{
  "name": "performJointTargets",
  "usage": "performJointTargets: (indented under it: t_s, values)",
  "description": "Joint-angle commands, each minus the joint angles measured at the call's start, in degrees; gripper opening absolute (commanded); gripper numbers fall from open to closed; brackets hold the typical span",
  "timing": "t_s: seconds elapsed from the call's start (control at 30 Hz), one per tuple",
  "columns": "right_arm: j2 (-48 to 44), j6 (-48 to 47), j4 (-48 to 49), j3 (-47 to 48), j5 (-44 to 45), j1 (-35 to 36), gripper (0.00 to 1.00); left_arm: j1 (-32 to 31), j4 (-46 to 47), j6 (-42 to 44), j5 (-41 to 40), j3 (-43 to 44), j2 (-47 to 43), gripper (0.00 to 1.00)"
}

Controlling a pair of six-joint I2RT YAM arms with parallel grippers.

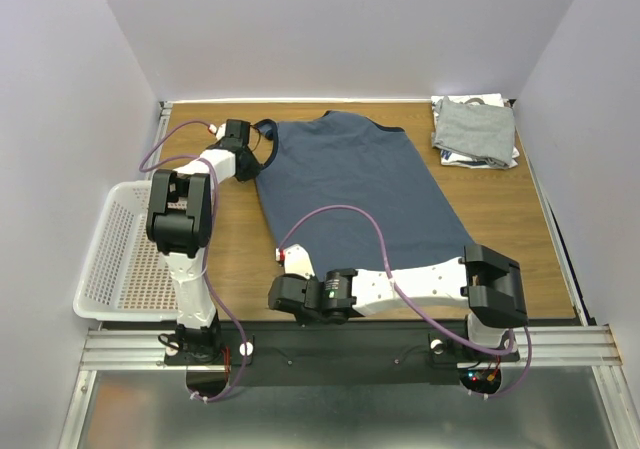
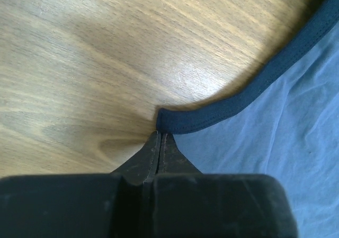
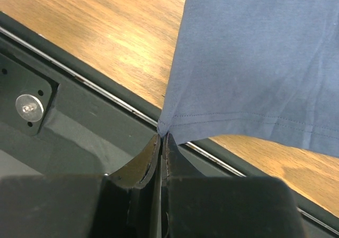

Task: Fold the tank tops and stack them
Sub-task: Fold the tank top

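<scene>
- The slate-blue tank top (image 1: 355,194) lies spread flat across the middle of the desk (image 1: 520,239). Its shoulders point toward 12 o'clock and its hem toward 6, on a slight slant so the hem drifts toward 5.
- The left tool (image 1: 262,159) sits at the shirt's 10 o'clock corner. Its fingers are pressed together on the end of the navy trim (image 2: 238,103) by the armhole, with bare wood just beside it.
- The right tool (image 1: 288,257) has the 7 o'clock corner, jaws closed tight on the hem (image 3: 238,122). In the wrist view that corner is raised off the wood and the cloth pulls taut from the pinch.
- To my eye, both tools hold the same long side so that edge can be carried across toward 3 o'clock for a lengthwise fold. That fold is not yet made.
- A folded stack (image 1: 475,134) of grey and white tops waits at the desk's 1 o'clock corner, near the spread shirt's shoulder but apart from it.
- The white mesh basket (image 1: 120,259) hangs off the desk at 8 o'clock, beside the left arm (image 1: 180,219).
- For room, there is open wood at 9 o'clock and a narrower strip at 3 between the shirt and the desk edge.
- The raised corner hangs close above the black rail (image 3: 79,105) at 6 o'clock, so the cloth could catch there.
- The right arm (image 1: 420,284) lies along the near edge and would need to swing wide.
</scene>
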Motion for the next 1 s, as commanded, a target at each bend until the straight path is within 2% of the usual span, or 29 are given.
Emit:
performJointTargets:
  t_s: [0.0,0.13,0.37,0.73,0.97]
  values:
    - [-1.7,0.4,2.7,0.2,-2.3,0.2,0.0,-0.2,-0.8,-0.5,-5.7,-1.7,-4.8,0.0]
    - [-0.6,-0.5,4.6,1.2,-5.2,0.2,0.0,0.3,-4.1,-1.9,-13.4,-1.2,-7.5,0.0]
    - [2.9,-1.7,8.3,3.9,-10.8,0.9,0.0,1.7,-8.4,-4.9,-19.6,-1.3,-9.9,0.0]
    - [5.0,-3.7,11.2,10.1,-17.4,1.1,0.0,3.5,-10.2,-6.5,-21.3,0.1,-11.4,0.0]
    - [1.0,-2.6,11.3,5.4,-14.7,-0.9,0.01,2.3,-9.8,-7.4,-19.2,3.1,-10.7,0.0]
